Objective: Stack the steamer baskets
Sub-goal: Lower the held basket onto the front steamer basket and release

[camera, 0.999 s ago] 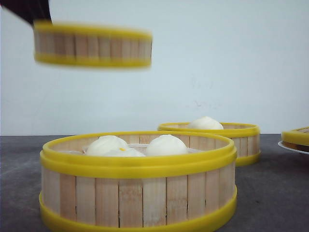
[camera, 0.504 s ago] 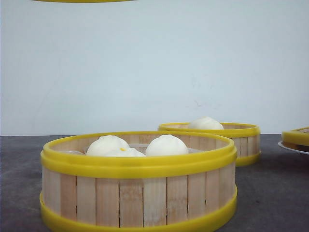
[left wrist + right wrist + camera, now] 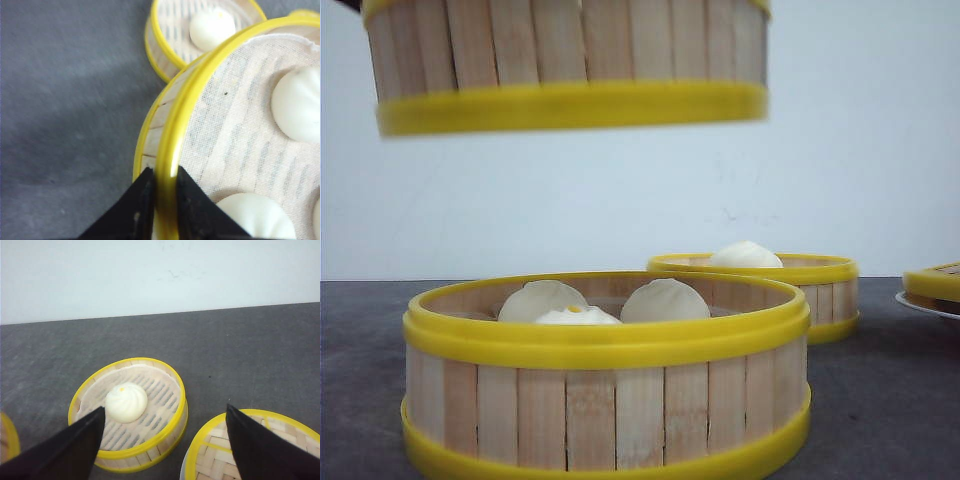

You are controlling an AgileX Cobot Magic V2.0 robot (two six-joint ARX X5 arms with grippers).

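**Carry phase: lifted basket over the near one, not yet seated**

Left claw (image 3: 161,200) is clenched on the rim of the lifted steamer basket (image 3: 570,70): one finger outside the yellow band, one inside, wall pinched between. That basket hangs clear in the air. From the wrist view it has a cloth liner and white buns (image 3: 300,105) inside, spreading away from the claw.

Directly under the held load sits the near steamer basket (image 3: 605,385) on the dark table (image 3: 360,350), with its own buns (image 3: 665,300) below rim level. Open gap between the two baskets; the upper one looks offset toward the left arm's side and slightly tilted.

Next move, as I read it: shift to centre, level out, then lower until the bottom band seats on the lower rim. Risk: a skewed landing, given the single-edge pinch.

Further out: right claw (image 3: 162,440) is spread wide, gripping nothing, hovering above the one-bun steamer basket (image 3: 129,412). Beside it, a woven basket lid (image 3: 250,447) on a white plate (image 3: 925,305).
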